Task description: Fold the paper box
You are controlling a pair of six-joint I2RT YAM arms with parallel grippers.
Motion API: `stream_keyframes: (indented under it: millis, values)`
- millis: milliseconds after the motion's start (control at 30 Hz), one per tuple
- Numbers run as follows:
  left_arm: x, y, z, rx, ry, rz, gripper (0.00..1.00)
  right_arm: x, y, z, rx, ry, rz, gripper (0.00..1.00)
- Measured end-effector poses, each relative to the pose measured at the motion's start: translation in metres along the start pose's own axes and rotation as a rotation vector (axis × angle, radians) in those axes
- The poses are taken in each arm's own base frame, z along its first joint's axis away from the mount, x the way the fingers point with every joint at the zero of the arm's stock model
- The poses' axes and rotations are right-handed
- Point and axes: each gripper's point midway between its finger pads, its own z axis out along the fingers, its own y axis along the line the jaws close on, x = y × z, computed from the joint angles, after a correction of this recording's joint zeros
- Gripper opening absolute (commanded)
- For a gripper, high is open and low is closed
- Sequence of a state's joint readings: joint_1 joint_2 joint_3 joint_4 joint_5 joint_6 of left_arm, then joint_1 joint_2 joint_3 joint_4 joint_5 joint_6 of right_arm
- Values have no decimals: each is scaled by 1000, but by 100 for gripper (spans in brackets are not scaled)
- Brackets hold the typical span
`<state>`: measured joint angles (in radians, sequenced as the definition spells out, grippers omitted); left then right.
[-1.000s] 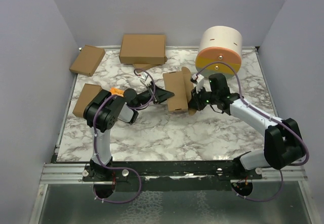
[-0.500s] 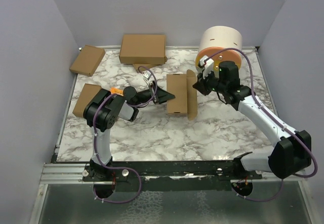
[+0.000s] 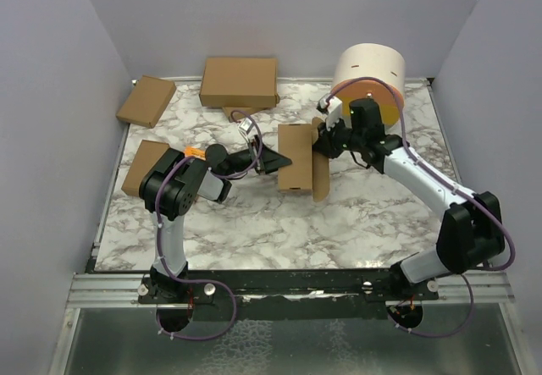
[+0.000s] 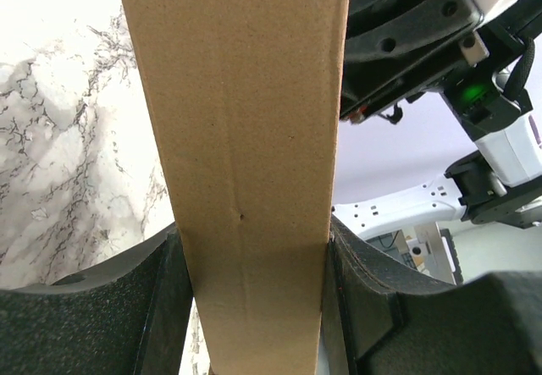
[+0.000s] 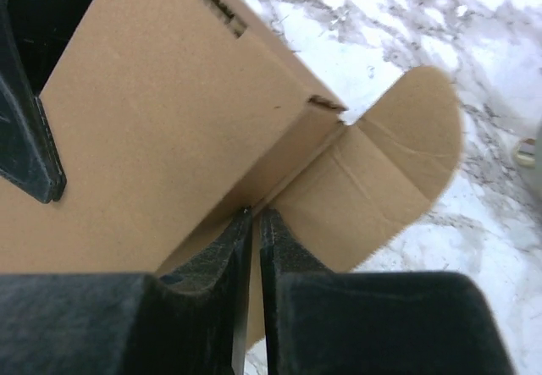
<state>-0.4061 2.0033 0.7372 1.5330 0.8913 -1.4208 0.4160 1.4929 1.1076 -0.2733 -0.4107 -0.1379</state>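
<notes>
1. Paper box of plain brown die-cut cardboard (image 3: 296, 157) lies near the middle of the white, grey-veined marble table (image 3: 339, 223), between the two arms. An upright side flap (image 3: 320, 172) stands along its right edge.
2. We see the left gripper (image 3: 273, 162) reaching in from the left and grasping the box. In the left wrist view a cardboard panel of the paper box (image 4: 246, 138) runs up between the two black fingers (image 4: 127, 307) and touches both.
3. The right gripper (image 3: 324, 140) is at the box's far right corner, against the top of the upright side flap.
4. In the right wrist view we find the right gripper (image 5: 254, 216) clenched, with only a sliver between its jaws. Its tips meet the crease where the main panel of the box (image 5: 169, 121) joins a round-ended flap (image 5: 398, 155). We cannot tell whether any cardboard is pinched there.
5. Behind the box lies a wider brown carton (image 3: 239, 81). A cream cylinder with an orange face (image 3: 367, 79) stands just behind the right gripper.
</notes>
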Motion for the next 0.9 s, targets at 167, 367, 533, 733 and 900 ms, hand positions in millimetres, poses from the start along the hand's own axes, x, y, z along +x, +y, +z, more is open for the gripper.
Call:
stream_keyframes:
  millis: [167,367,533,733,900]
  values:
    - [5,-1,-2,6,31,3,41,-20,-30,-38,44,-93,-22,47]
    - [16,-14,-5,39,104,38,41,-37,-82,-113,43,-260,-120,74]
    - [22,-34,-9,82,164,97,41,-36,-38,-110,-191,-309,-212,75]
    - [4,-43,-7,81,117,16,41,-21,16,-128,-435,-385,-485,100]
    - [-16,-31,-5,47,36,-133,41,-2,40,-138,-478,-463,-817,100]
